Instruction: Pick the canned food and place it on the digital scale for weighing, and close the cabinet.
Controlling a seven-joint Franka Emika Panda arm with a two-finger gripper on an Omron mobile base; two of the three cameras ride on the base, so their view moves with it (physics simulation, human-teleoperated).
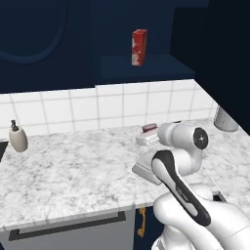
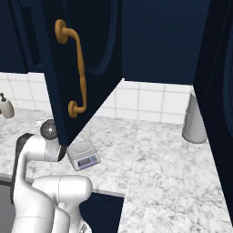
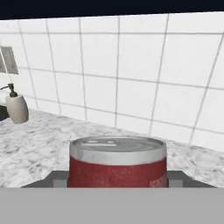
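Looking over the arm from the left base view, you see the canned food held near the tiled wall, partly behind the arm's white joint; the gripper itself is hidden there. A red-and-white box stands on the shelf of the open cabinet, and a soap dispenser sits far left on the marble counter. From the right base view, your cabinet door with its gold handle hangs open above the scale. A grey cylinder stands by the wall. Through the hand view, the can sits close and centred; the jaws are closed around it.
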